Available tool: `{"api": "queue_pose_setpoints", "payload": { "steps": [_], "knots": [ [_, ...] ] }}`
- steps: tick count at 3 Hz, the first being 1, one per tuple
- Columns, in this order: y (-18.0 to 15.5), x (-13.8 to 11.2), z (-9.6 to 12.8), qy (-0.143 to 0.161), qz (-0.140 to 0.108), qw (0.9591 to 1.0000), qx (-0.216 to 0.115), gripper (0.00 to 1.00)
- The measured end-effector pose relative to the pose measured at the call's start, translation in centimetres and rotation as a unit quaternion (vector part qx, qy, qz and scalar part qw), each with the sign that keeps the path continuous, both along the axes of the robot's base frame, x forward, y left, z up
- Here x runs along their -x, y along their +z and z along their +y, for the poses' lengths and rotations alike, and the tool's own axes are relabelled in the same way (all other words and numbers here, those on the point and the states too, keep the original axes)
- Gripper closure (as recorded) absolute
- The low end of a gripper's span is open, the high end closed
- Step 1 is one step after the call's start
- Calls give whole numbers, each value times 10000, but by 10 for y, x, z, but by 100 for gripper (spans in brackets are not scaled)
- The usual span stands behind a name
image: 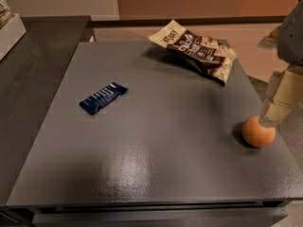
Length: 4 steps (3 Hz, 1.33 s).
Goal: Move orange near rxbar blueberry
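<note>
The orange [258,132] is seen resting on the dark grey surface [156,145], close to the right edge and somewhat nearer the front right corner than the back one. A small shadow is cast on its left side. The rxbar blueberry [103,98] is found well apart from it, in the left half of the surface at about mid-depth, lying flat and turned diagonally, with its upper end pointed toward the back right corner.

The end effector [268,119] is placed directly over the upper right side of the orange, its pale cream tip toward the fruit. Whether it is set wide, set narrow or closed on the fruit cannot be told from this view.

The arm [293,32] is brought in from beyond the right edge, high at the back, and is angled downward and slightly leftward, so that the pale lower section slopes toward the orange.

A crinkled brown-and-cream snack bag [196,50] is laid near the back edge, toward the back right corner. A darker counter [33,65] is seen adjoining the left edge of the surface.
</note>
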<state>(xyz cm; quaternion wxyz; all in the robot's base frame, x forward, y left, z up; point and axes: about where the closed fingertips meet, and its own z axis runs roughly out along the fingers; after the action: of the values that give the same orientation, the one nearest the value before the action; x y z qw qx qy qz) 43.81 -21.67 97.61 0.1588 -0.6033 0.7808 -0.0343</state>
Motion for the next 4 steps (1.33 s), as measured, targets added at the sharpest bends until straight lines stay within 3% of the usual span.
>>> {"api": "queue_pose_setpoints", "payload": {
  "steps": [2, 4],
  "knots": [
    [-2, 2, -4, 20, -2, 10000, 81, 0],
    [-31, 13, -32, 35, 154, 9999, 15, 0]
  ]
}}
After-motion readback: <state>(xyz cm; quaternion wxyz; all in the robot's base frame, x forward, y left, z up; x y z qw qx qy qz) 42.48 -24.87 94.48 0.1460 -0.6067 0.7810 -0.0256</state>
